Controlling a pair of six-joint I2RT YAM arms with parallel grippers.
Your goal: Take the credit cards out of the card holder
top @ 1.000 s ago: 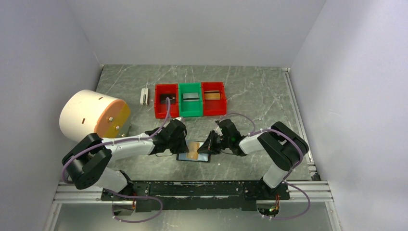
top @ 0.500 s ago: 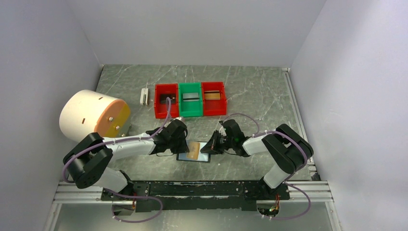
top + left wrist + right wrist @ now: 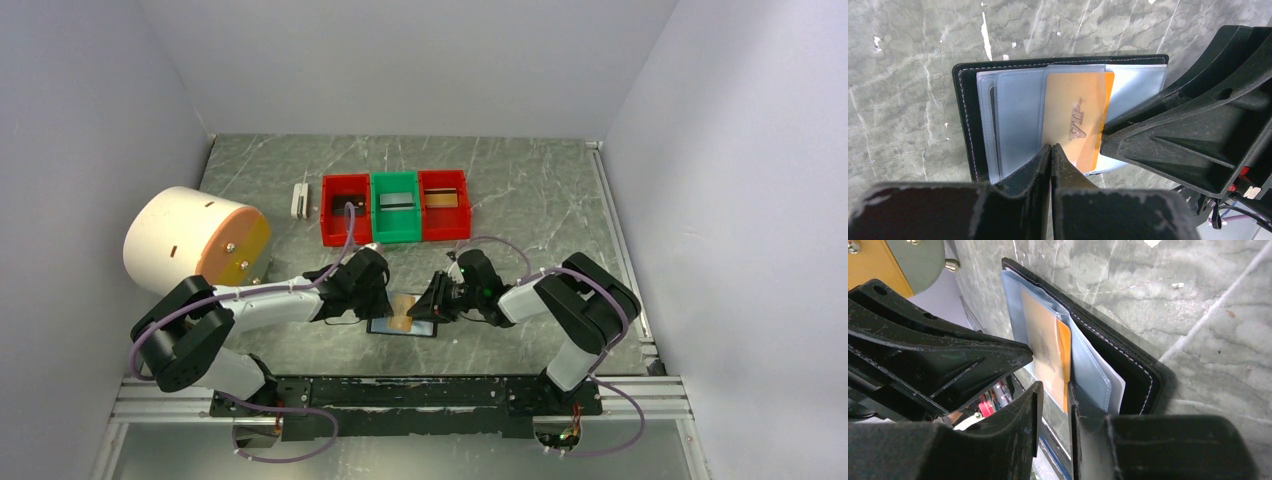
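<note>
Right gripper (image 3: 1055, 395), jaws narrowly parted, straddles the edge of the orange credit card (image 3: 1075, 120). Left gripper (image 3: 1051, 150), closed and empty, apparently pins the open card holder (image 3: 964, 115) to the desk (image 3: 908, 60). Extraction step; next, pinch and slide the card out.

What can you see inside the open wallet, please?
An orange card pokes partly out of a bluish pocket of the wallet. Any cards beneath it are covered, so I cannot tell.
</note>
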